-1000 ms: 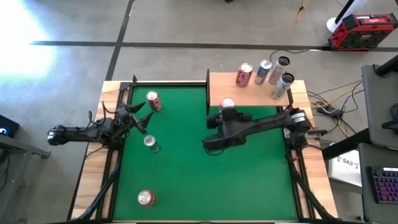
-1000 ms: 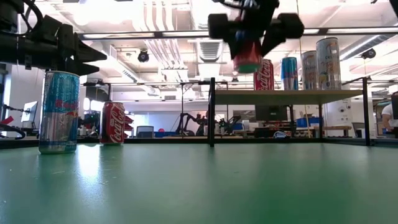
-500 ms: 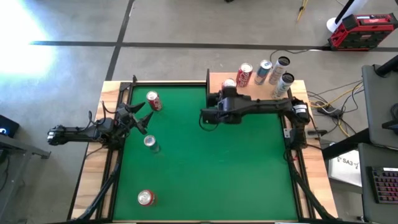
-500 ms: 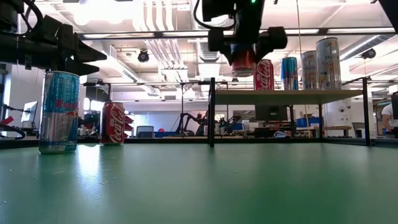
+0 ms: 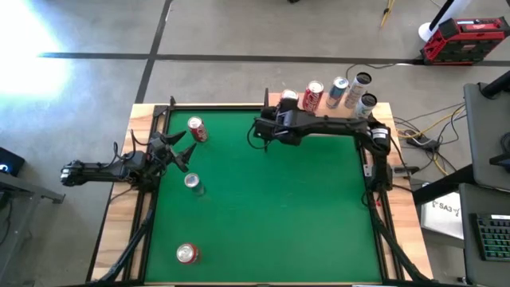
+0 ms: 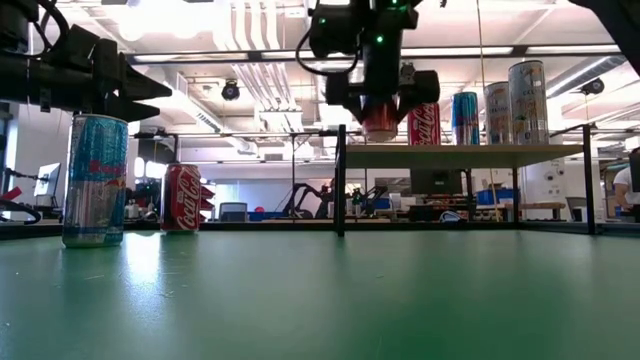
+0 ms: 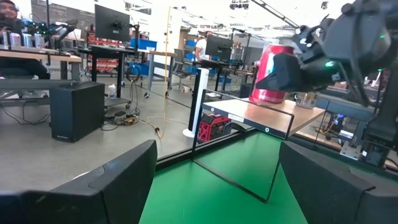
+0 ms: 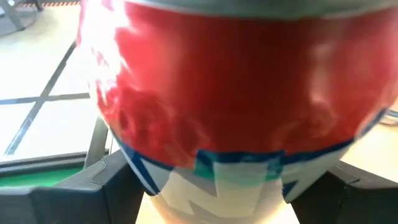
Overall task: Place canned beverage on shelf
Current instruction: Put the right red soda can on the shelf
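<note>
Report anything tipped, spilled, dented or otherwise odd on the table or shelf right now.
Nothing stands out. All cans stand upright: four on the shelf, three on the green felt. The right gripper holds a red can upright over the shelf's edge.

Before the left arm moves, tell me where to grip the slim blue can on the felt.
Grip the blue can at mid-body, coming in level from the left gripper's side, with its open fingers on either side of the can. It stands upright, tall and narrow, so a high hold could tip it. The cola can nearby stands apart, leaving room.
</note>
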You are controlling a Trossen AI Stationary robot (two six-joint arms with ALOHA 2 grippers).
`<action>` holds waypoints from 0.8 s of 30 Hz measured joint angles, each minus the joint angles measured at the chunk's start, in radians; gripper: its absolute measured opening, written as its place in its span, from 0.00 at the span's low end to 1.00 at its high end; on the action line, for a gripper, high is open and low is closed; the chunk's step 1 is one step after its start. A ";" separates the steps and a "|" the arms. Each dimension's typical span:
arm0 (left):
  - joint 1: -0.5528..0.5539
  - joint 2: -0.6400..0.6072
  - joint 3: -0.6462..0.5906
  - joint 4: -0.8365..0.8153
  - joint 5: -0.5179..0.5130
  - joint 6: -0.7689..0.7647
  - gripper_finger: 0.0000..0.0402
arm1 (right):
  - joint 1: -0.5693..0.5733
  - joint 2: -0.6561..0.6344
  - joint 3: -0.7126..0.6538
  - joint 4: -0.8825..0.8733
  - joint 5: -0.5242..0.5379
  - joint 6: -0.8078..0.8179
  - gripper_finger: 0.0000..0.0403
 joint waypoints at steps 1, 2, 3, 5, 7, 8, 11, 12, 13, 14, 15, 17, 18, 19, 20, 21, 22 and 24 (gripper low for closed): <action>0.000 0.000 0.000 0.000 0.000 0.000 0.81 | -0.006 0.002 0.000 0.017 0.002 -0.008 0.74; 0.000 0.000 0.000 0.000 0.000 0.000 0.81 | -0.012 0.004 0.000 0.029 0.001 -0.019 0.74; 0.000 0.000 0.000 0.000 0.000 0.000 0.81 | -0.017 0.007 0.000 0.044 0.004 -0.033 0.74; 0.000 0.000 0.000 0.000 0.000 0.000 0.81 | -0.030 0.009 0.000 0.078 0.011 -0.058 0.74; 0.000 0.000 0.000 0.000 0.000 0.000 0.81 | -0.046 0.015 0.000 0.096 0.011 -0.083 0.74; 0.000 0.000 0.000 0.000 0.000 0.000 0.81 | -0.054 0.020 0.000 0.105 0.007 -0.090 0.74; 0.000 0.000 0.000 0.000 0.000 0.000 0.81 | -0.069 0.035 0.000 0.124 -0.015 -0.106 0.74; 0.000 0.000 0.000 0.000 0.000 0.000 0.81 | -0.071 0.036 0.000 0.128 -0.015 -0.111 0.74; 0.000 0.000 0.000 0.000 0.000 0.000 0.81 | -0.071 0.037 0.000 0.135 -0.016 -0.116 0.74; 0.000 0.000 0.000 0.000 0.000 0.000 0.81 | -0.070 0.037 0.000 0.142 -0.016 -0.124 0.74; 0.000 0.000 0.000 0.000 0.000 0.000 0.81 | -0.071 0.037 0.000 0.147 -0.014 -0.128 0.74; 0.000 0.000 0.000 0.000 0.000 0.000 0.81 | -0.074 0.037 0.000 0.158 -0.015 -0.136 0.74; 0.000 0.000 0.000 0.000 0.000 0.000 0.81 | -0.078 0.037 0.000 0.166 -0.015 -0.140 0.74; 0.000 0.000 0.000 0.000 0.000 0.000 0.81 | -0.083 0.037 0.000 0.169 -0.015 -0.143 0.74; 0.000 0.000 0.000 0.000 0.000 0.000 0.81 | -0.087 0.037 0.000 0.168 -0.015 -0.150 0.74; 0.000 0.000 0.000 0.000 0.000 0.000 0.81 | -0.092 0.037 0.000 0.170 -0.015 -0.151 0.74; 0.000 0.000 0.000 0.000 0.000 0.000 0.81 | -0.096 0.037 0.000 0.171 -0.015 -0.151 0.74; 0.000 0.000 0.000 0.000 0.000 0.000 0.81 | -0.104 0.037 0.000 0.170 -0.015 -0.151 0.74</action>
